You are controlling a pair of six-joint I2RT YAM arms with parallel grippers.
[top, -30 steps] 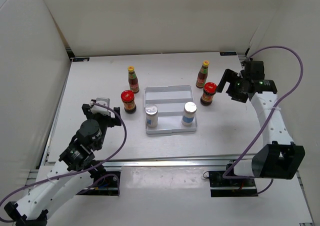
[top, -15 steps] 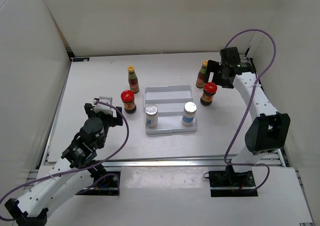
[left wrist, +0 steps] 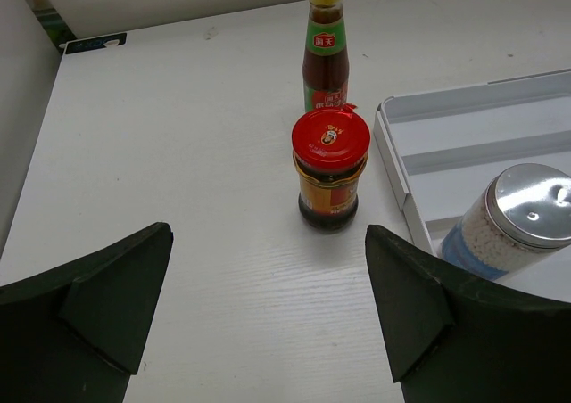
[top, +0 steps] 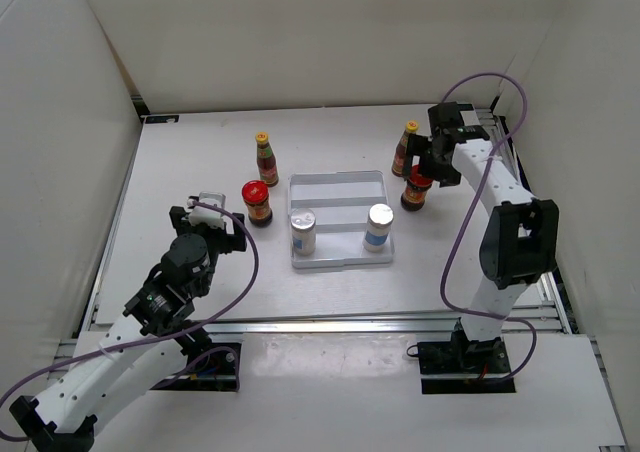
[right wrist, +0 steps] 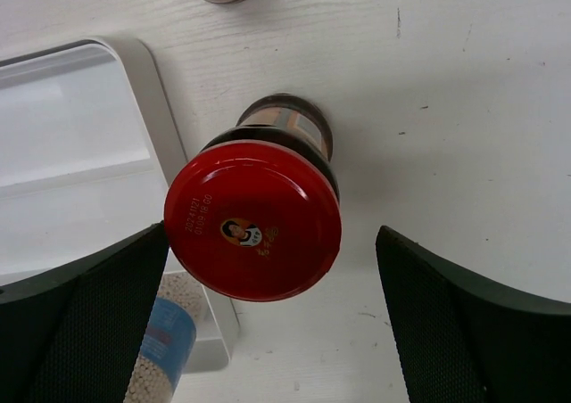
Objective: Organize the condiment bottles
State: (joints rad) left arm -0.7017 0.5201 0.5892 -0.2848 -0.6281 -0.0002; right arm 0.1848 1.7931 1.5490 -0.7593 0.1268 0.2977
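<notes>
Two white silver-topped shakers (top: 303, 230) (top: 379, 224) stand in the flat white tray (top: 338, 184). Left of the tray are a red-lidded jar (top: 258, 202) and a yellow-capped sauce bottle (top: 266, 159); right of it stand a second jar (top: 417, 189) and a second sauce bottle (top: 405, 150). My right gripper (top: 425, 164) hovers open over the right jar (right wrist: 252, 220), one finger on each side and apart from the lid. My left gripper (top: 208, 214) is open and empty, short of the left jar (left wrist: 330, 167), with the sauce bottle (left wrist: 325, 46) behind it.
White walls enclose the table on the left, back and right. The tray's corner (right wrist: 134, 60) lies just left of the right jar, with a shaker (right wrist: 161, 349) inside it. A shaker (left wrist: 517, 225) stands at the tray edge (left wrist: 393, 153) near my left gripper.
My right arm has swung in from the far right and now hangs over the right jar. The left arm has barely shifted. Both grippers stayed open.
</notes>
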